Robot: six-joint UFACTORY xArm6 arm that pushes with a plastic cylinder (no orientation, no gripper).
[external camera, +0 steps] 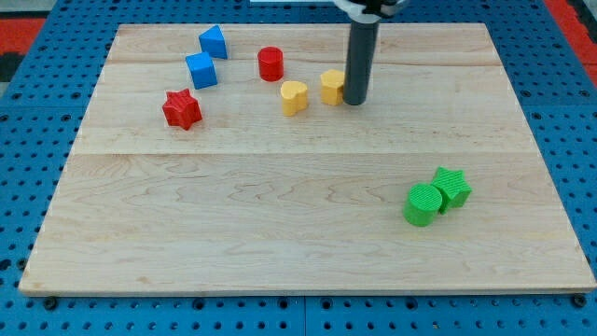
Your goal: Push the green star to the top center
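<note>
The green star (452,186) lies at the view's lower right, touching a green cylinder (423,204) on its lower left. My tip (354,100) rests on the board near the top centre, far up and to the left of the green star. It stands right against the right side of a yellow block (332,86).
A yellow heart (294,96) lies left of the yellow block. A red cylinder (270,63), a blue triangular block (214,41), a blue cube (201,70) and a red star (182,108) sit at the upper left. The wooden board (280,233) lies on a blue pegboard.
</note>
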